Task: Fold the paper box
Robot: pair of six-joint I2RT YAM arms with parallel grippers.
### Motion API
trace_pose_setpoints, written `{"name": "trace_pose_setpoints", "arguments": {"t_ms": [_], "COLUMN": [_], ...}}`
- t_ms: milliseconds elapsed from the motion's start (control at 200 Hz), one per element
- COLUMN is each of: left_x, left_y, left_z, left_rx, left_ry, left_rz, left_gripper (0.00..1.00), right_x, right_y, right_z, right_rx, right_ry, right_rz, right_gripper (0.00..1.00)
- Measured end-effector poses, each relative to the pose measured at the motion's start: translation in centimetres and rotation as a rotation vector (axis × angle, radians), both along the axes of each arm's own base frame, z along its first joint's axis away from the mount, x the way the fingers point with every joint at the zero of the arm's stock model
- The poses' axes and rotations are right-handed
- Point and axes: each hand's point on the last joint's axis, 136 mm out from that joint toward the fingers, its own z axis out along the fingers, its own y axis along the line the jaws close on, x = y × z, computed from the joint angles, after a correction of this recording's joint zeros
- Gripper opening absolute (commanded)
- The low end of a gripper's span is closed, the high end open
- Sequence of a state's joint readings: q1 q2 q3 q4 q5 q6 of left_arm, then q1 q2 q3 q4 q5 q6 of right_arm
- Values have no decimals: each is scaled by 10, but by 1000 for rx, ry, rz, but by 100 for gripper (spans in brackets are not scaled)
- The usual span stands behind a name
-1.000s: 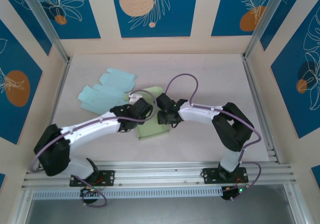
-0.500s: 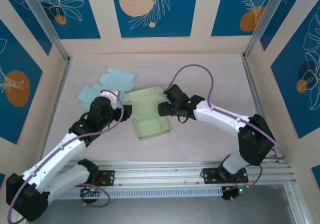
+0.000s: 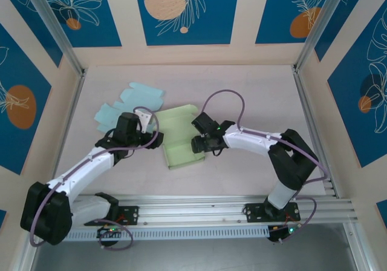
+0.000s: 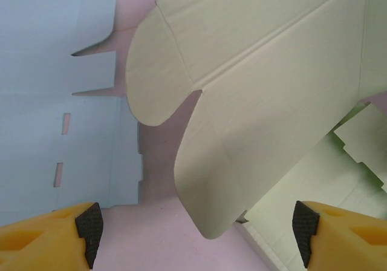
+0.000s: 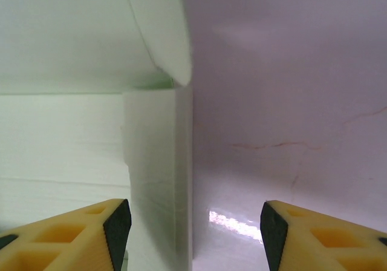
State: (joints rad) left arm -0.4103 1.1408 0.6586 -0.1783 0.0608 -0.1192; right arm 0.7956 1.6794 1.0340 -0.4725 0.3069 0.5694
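Table [image 3: 242, 89] – pale, walled in. Green box [image 3: 181, 139] lies at its middle, between the two arms: half made, panels partly raised, nothing locked. Blue blanks [image 3: 130, 111] lie flat just to its far left, untouched.

Left gripper [image 3: 151, 139] sits at the box's left edge. In the wrist view its jaws stand wide apart with nothing held; two rounded flaps [image 4: 157, 77] hang loose ahead of them.

Right gripper [image 3: 196, 143] is at the box's right edge. Its jaws are parted too, straddling the upright side wall [image 5: 158, 180] without pinching it.

Step, as I judge it: mid-fold, both arms lining up on opposite sides – walls going up, flaps not yet tucked.

Next move likely calls for the right jaws to close on that wall and hold it square while the left turns a flap inward.
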Motion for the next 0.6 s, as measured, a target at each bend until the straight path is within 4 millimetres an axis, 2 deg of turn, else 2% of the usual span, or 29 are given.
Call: {"name": "trace_pose_setpoints", "arguments": {"t_ms": [190,290,390,535,600], "left_x": [7,11,12,15,16], "left_y": [-5,-9,-11,-16,-18], "left_z": [-16,-23,-28,-23,-21], "left_rx": [4,5,4,-17,-28], "left_ry": [23,32,40,21,12], "left_rz": [-10,-22,-35,-48,-56], "left_gripper": [72,63,62,53,47], "right_x": [-5,0,7,11,12], "right_y": [-3,-2,1,4,3], "right_z": [-26,-29,-28,-29,-29], "right_rx": [-78,-103,-118,-136,-146], "right_ry": [44,35,19,-6,-12], "right_rz": [-8,-19,-27,-35,-38], "right_gripper": [49,39,29,18,11]}}
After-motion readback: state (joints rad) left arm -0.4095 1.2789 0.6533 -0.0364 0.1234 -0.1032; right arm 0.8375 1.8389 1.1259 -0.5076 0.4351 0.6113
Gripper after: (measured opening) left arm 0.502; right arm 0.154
